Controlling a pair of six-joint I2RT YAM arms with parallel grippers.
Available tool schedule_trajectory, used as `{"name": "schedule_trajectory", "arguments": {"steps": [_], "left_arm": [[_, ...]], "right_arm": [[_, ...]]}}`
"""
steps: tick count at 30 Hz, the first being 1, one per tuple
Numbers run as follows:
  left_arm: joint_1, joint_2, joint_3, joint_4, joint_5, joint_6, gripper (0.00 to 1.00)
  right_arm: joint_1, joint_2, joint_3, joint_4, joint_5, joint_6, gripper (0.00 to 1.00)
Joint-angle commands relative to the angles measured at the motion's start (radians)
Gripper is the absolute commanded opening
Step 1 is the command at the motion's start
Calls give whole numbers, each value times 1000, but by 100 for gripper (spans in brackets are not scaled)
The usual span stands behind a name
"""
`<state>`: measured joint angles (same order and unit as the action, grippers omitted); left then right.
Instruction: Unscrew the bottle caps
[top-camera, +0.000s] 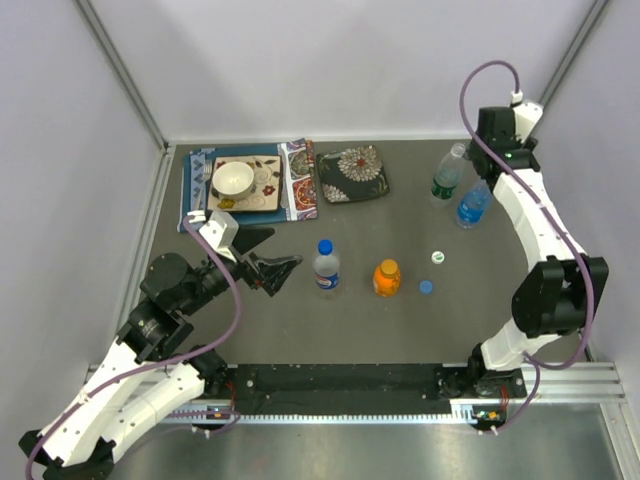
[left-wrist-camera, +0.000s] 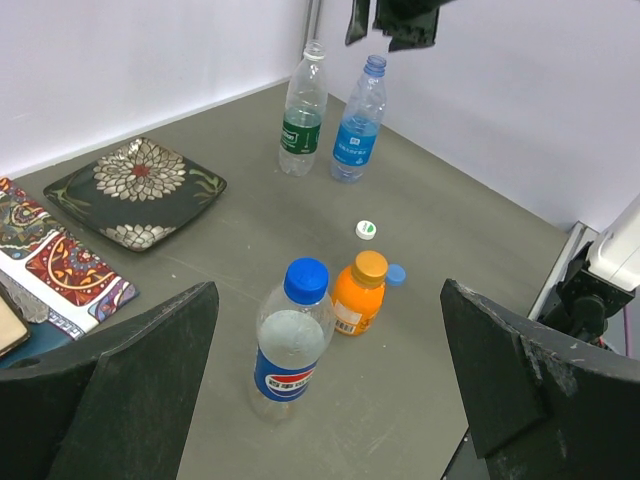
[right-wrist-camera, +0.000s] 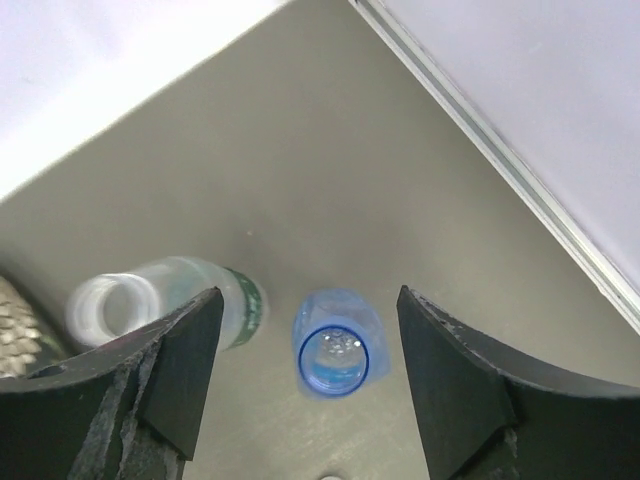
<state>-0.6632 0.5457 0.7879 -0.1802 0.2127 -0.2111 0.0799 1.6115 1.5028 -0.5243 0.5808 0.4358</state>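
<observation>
Four bottles stand upright on the dark grey counter (top-camera: 400, 340). Near its middle, the clear bottle with the blue-red label (top-camera: 326, 268) has a blue cap screwed on. The short orange-filled bottle (top-camera: 387, 278) stands near it on the right, not touching, and wears an orange cap. At the far right, the clear bottle with the green label (top-camera: 446, 176) and the blue-tinted bottle (top-camera: 472, 205) stand just beside each other, both with open necks. Two caps lie loose on the counter between the pairs: a white cap with a green mark (top-camera: 437, 257) and a blue cap (top-camera: 426, 287) just beside the orange-filled bottle.

The right arm (top-camera: 540, 240) reaches over the far pair. Its jaws are spread wide and hang above the blue-tinted bottle, whose open mouth shows between them in the right wrist view; they grip nothing. The left arm (top-camera: 150, 330) holds its jaws wide apart and empty, left of the blue-capped bottle and facing it.

Further back lie a dark floral plate (top-camera: 352, 172) and a white bowl (top-camera: 233, 180) on a patterned cloth (top-camera: 300, 180).
</observation>
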Motion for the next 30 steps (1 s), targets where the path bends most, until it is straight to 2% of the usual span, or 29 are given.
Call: {"name": "schedule_trajectory", "arguments": {"steps": [1, 5, 6, 7, 11, 12, 14, 15, 18, 21, 30], "left_arm": [[-3, 5, -1, 47, 14, -11, 98], [-4, 11, 1, 47, 5, -16, 98], [-4, 14, 4, 48, 2, -17, 98], [-4, 14, 5, 48, -9, -19, 98], [-4, 46, 23, 21, -61, -24, 98], [-3, 52, 37, 13, -73, -24, 98], [-3, 62, 53, -18, -122, -21, 98], [-3, 62, 65, -24, -136, -17, 98], [-4, 48, 85, -34, -202, 2, 98], [-3, 37, 112, -53, -277, 15, 98], [-4, 26, 100, -97, -294, -7, 98]], "right_arm": [[-9, -110, 137, -80, -45, 55, 72], [0, -202, 172, -108, -130, 89, 72], [12, -261, 154, -105, -153, 113, 72], [23, -290, 133, -94, -241, 119, 72], [163, -441, -44, 32, -424, 68, 70], [261, -464, -126, 56, -424, 34, 71], [381, -513, -206, 60, -348, 18, 72], [490, -527, -290, 76, -317, 3, 73], [631, -562, -427, 107, -253, 15, 74], [678, -588, -513, 141, -233, 23, 75], [707, -545, -634, 102, -237, 29, 77]]}}
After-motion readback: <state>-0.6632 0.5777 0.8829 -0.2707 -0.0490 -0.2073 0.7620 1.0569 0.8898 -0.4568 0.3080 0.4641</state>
